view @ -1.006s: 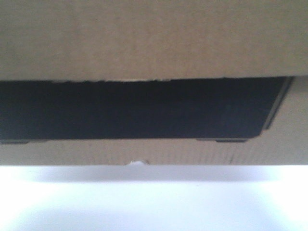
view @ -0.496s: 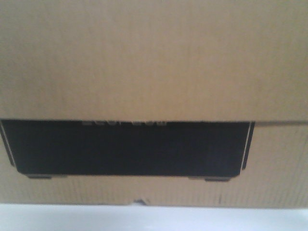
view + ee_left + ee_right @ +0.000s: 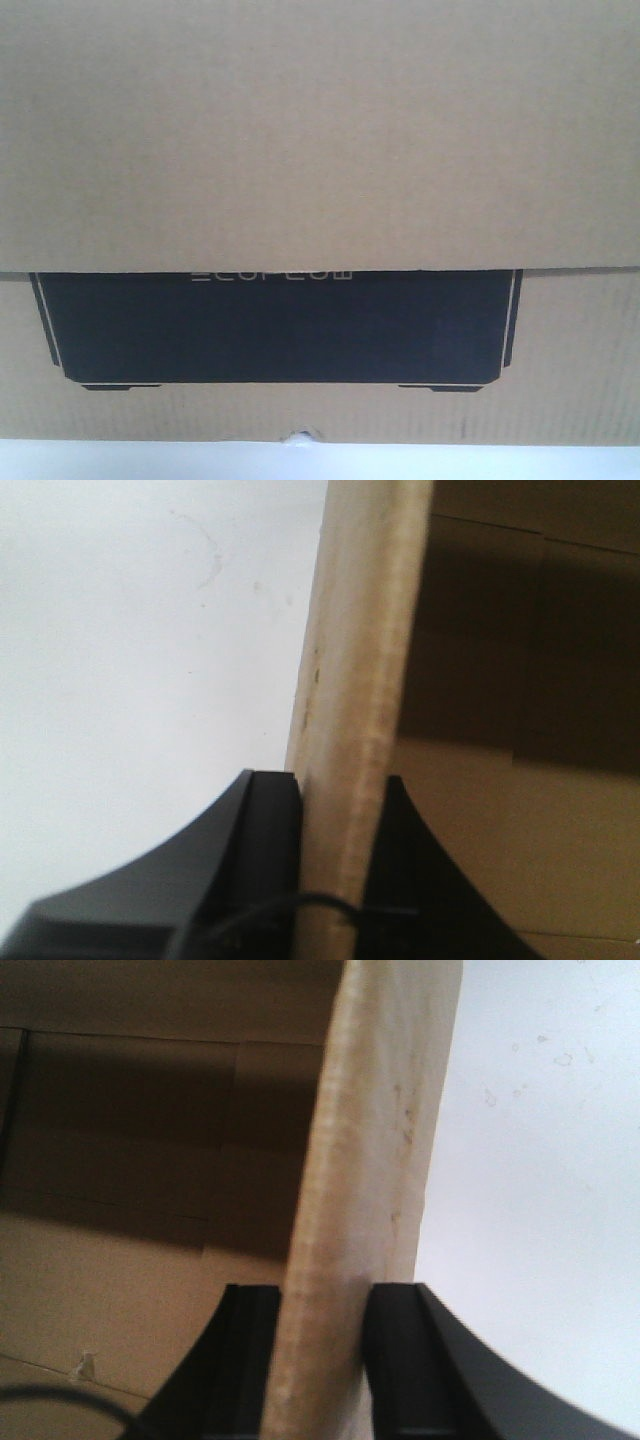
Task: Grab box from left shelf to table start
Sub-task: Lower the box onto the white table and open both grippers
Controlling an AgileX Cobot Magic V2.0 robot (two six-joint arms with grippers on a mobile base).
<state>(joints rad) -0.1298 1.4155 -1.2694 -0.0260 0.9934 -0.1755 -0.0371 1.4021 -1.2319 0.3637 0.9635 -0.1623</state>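
Observation:
The brown cardboard box point(image 3: 320, 140) fills the front view, its black printed panel point(image 3: 280, 330) with pale lettering low in the frame. My left gripper point(image 3: 338, 810) is shut on the box's upright side wall point(image 3: 355, 660), one black finger on each face. On the opposite side wall point(image 3: 375, 1130), my right gripper point(image 3: 320, 1310) is shut in the same way. The white table point(image 3: 450, 462) shows as a thin strip under the box and as a white surface point(image 3: 130, 680) beside each wall. The left shelf is out of view.
The open inside of the box point(image 3: 130, 1190) shows brown flaps and a floor in shadow. A thin black cable point(image 3: 330, 908) crosses the wall near the left fingers. Nothing beyond the box shows in the front view.
The box has sunk in the front view: its black panel sits lower, the lettering has come into sight, and the white table strip beneath has shrunk to a thin band.

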